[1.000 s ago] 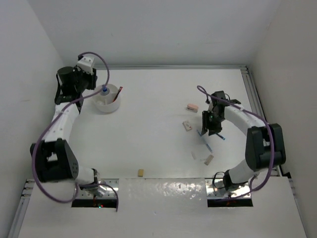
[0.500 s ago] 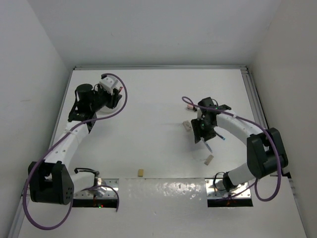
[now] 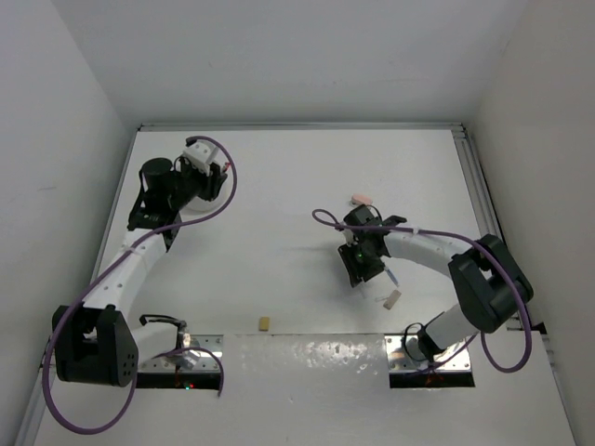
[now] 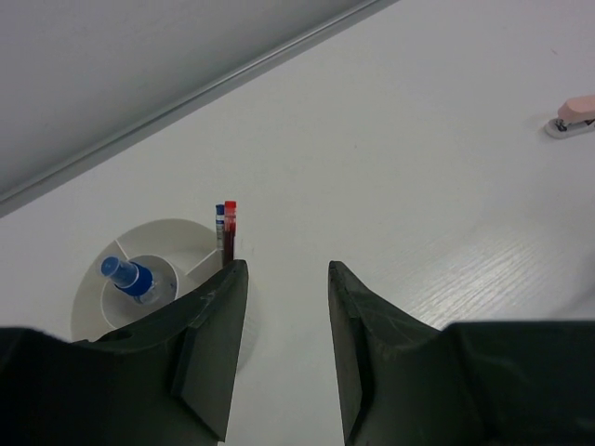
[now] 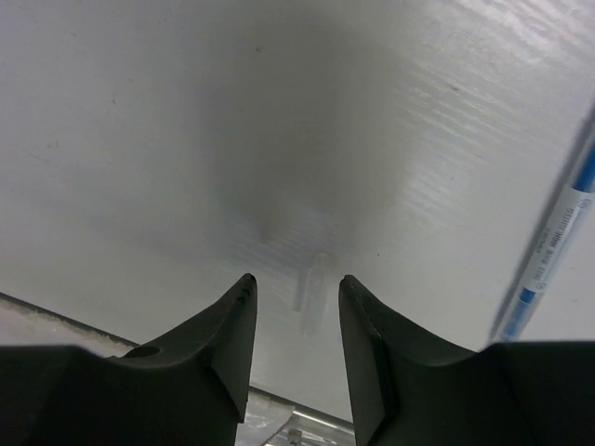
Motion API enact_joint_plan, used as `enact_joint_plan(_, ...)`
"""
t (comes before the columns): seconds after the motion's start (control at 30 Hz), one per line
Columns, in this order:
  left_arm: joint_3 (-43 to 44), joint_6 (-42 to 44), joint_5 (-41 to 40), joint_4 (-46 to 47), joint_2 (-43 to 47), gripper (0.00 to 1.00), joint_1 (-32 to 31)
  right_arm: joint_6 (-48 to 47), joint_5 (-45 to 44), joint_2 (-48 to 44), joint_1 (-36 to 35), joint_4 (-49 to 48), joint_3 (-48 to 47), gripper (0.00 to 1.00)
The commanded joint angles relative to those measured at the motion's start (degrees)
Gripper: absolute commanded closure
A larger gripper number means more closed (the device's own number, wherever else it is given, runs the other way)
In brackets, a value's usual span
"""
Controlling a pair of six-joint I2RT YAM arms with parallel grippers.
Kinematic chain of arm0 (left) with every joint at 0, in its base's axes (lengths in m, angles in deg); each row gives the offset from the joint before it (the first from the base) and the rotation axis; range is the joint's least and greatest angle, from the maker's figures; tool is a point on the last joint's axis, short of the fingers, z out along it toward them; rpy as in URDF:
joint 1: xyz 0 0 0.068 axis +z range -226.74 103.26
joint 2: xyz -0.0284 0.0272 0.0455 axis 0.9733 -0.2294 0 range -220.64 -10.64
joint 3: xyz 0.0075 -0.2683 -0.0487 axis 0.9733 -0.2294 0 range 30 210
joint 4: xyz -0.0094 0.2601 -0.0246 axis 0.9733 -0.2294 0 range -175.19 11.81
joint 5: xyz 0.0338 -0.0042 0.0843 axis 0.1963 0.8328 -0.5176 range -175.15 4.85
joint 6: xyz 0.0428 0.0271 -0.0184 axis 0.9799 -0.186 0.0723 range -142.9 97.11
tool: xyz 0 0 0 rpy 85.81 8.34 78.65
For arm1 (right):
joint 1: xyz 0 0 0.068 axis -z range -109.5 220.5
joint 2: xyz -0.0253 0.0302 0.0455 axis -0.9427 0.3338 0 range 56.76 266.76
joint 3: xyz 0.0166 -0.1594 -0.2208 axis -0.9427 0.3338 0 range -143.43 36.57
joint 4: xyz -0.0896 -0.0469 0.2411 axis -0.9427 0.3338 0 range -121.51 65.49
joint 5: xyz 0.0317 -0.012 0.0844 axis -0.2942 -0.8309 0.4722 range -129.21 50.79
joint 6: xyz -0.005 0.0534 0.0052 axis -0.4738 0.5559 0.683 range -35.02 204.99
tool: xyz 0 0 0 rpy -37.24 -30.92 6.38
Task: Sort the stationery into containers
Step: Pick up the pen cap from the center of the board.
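Right fingers [image 5: 223, 344] parted, empty, low over a small clear piece on the counter [image 5: 186, 139]; blue pen [image 5: 550, 237] lies just beside them at the right edge of the wrist view. Left fingers [image 4: 209, 344] parted too, empty, near the bowl [image 4: 93, 288], which holds the blue-capped bottle [image 4: 130, 277] and the red-and-blue pen [image 4: 229, 228]. Pink stapler [image 4: 576, 113] well apart. Likely step: pick the clear piece. Keep the clear piece between the right fingers, straddle it crosswise near mid-length, go down to the counter, then clamp
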Motion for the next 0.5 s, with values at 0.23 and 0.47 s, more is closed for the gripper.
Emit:
enact_joint_plan(0.23, -0.82, -0.97, -1.29, 3.70, 2.28, 0.62, -0.49, 1.53, -2.49, 1.79, -0.67, -0.71, 1.97, 0.61)
enact_joint_plan(0.47, -0.99, -0.97, -1.56, 4.58, 2.28, 0.61, -0.49, 2.23, -1.88, 0.38, -0.67, -0.71, 4.78, 0.65)
